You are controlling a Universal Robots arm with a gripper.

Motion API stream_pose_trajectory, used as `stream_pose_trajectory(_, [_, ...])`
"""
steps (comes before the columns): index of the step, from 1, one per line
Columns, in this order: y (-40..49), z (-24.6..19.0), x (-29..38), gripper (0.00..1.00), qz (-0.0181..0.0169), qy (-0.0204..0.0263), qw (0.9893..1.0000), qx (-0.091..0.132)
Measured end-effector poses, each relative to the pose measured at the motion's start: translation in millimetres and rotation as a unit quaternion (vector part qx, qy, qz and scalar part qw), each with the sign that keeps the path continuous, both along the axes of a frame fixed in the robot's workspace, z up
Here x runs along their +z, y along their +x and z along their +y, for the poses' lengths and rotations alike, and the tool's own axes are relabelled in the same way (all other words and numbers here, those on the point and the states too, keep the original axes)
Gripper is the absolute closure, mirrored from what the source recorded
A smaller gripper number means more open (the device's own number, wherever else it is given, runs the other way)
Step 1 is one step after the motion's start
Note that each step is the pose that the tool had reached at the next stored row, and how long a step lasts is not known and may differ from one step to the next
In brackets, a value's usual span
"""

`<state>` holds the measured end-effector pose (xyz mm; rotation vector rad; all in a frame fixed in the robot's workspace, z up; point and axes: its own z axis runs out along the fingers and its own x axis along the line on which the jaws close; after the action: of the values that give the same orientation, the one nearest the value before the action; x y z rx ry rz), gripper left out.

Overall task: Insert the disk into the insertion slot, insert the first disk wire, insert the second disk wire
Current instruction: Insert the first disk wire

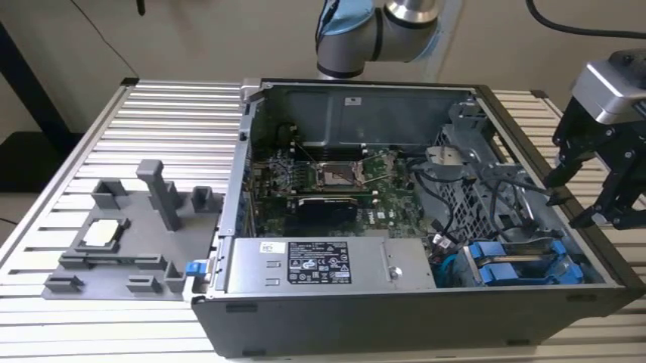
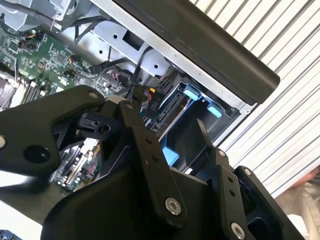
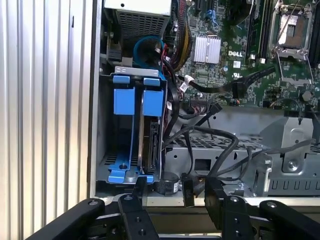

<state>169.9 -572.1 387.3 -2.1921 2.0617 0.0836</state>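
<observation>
The disk [image 3: 149, 142] stands on edge in the insertion slot [image 3: 131, 71], a grey sheet-metal cage at the case corner, with its blue carrier [image 3: 153, 101] beside a second blue carrier [image 3: 124, 100]. In the exterior view the blue carriers [image 1: 510, 266] sit at the case's front right. My gripper [image 1: 570, 203] hangs open above the case's wall on the exterior view's right, holding nothing. In both wrist views its black fingers [image 3: 140, 197] [image 2: 134, 112] are spread just outside the cage. Black wires [image 3: 200, 136] run loose beside the disk; whether any is plugged in I cannot tell.
The open computer case [image 1: 424, 318] lies on a slatted metal table [image 1: 172, 113]. Inside are a green motherboard [image 1: 333, 178] and a grey power-supply box [image 1: 323, 265]. A grey fixture with blocks [image 1: 121, 242] stands at the exterior view's left. The arm's base [image 1: 374, 34] rises behind the case.
</observation>
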Motion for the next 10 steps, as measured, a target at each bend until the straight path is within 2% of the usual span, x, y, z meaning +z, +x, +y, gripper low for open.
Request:
stream_pose_trajectory(4, [0.0,0.0,0.0,0.44,0.0,0.0,1.0,0.0])
stream_pose_trajectory(5, [0.4,0.1,0.0,0.51,0.0002,0.0,1.0,0.0])
stream_pose_trajectory(6, [0.9,0.2,0.0,0.51,0.0009,-0.0003,1.0,0.0])
stream_pose_trajectory(10, [3.2,0.9,0.0,0.51,0.0091,-0.0015,1.0,0.0])
